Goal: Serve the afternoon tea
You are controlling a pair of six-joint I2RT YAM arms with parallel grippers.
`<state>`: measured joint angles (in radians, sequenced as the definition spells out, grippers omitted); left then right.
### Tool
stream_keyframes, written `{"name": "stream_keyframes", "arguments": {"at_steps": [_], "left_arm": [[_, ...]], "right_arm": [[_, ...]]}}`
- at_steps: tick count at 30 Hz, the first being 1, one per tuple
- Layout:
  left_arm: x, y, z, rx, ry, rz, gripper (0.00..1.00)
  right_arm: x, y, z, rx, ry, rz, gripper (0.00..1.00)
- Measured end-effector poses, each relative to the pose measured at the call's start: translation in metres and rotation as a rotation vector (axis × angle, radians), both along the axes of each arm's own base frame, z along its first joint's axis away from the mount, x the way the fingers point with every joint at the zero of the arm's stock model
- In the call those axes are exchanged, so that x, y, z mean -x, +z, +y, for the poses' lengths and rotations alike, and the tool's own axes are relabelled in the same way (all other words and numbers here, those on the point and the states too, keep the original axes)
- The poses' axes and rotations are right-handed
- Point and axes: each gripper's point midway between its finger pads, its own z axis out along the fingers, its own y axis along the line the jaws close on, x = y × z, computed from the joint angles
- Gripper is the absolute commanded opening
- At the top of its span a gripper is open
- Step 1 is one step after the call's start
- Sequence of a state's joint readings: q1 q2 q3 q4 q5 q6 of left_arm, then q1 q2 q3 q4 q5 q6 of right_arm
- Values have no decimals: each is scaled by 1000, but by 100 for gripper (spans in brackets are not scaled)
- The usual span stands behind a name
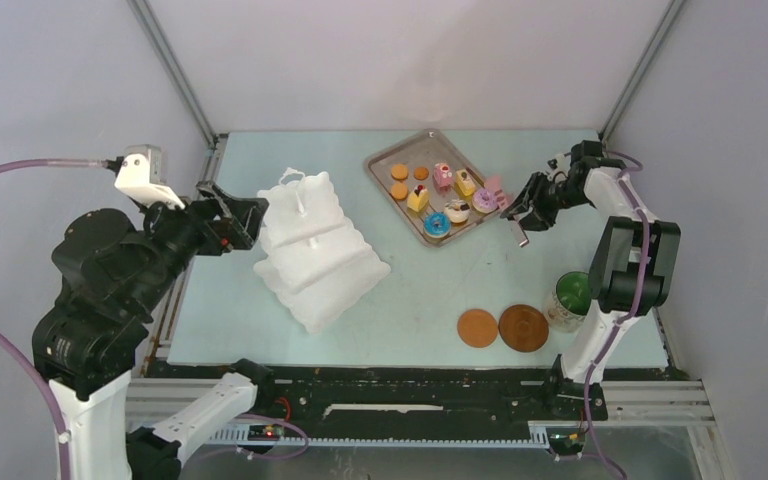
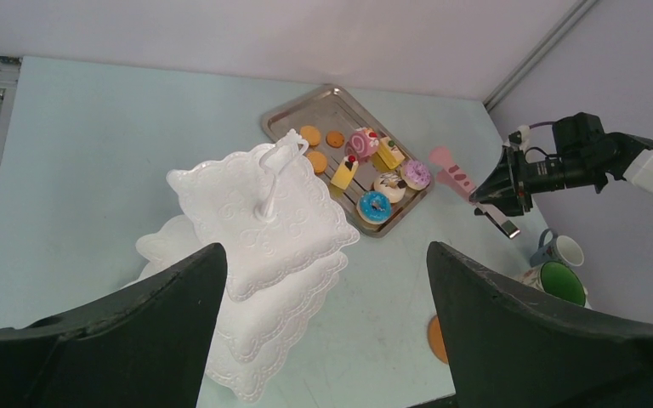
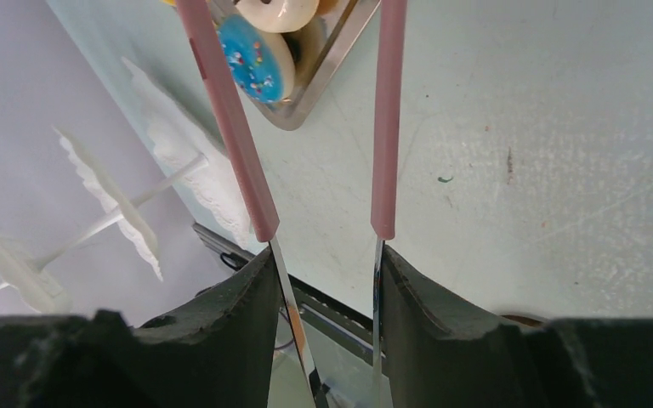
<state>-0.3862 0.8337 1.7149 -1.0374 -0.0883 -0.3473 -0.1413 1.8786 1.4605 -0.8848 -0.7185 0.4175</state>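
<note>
Since the pastries [image 1: 440, 195] all lie on the silver tray [image 1: 375, 170] at the far side of the surface [image 1: 230, 310], and no tier of the white stand [image 1: 315, 250] shows anything on it, the serving looks not yet begun.

The right end effector [image 3: 327, 272] is clenched on the metal shanks of the pink tongs [image 3: 229, 119], probably so the small sweets can be lifted without crushing them. The tong arms stand apart, with the blue doughnut [image 3: 255, 55] off to their left. That arm reaches in from the right edge, its forearm turned left, and the tongs' pink ends sit just beside the tray's right rim.

The left end effector [image 2: 323, 251] is spread wide and holds nothing. It sits just beside the stand's upper tiers on their left (likely ready to steady the stand while it is loaded). That arm is folded, elbow high, with the wrist aimed across at the stand.

The green-lined mug [image 1: 570, 297] stands near the right arm's base, just beside two brown coasters [image 1: 523, 327] but not on them.
</note>
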Motion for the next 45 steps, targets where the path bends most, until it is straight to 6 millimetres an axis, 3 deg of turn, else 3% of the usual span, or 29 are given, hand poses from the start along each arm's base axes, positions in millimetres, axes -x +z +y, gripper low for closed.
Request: {"name": "stream_keyframes", "arguments": {"at_steps": [12,21,29,45], "left_arm": [[-6,0,-2,0,5,7,94],[-6,1,-2,-2,4,4,95],[-5,1,-3,-10,-7,2,95],[-4,2,-3,-16,-12,-9,95]], "right_arm": [[2,-17,-12,99,38,37,45],[1,-34,3,112,89,77,44],[-11,-29,13,148,121,51,44],[-13,-46,7,176,125,104,45]]}}
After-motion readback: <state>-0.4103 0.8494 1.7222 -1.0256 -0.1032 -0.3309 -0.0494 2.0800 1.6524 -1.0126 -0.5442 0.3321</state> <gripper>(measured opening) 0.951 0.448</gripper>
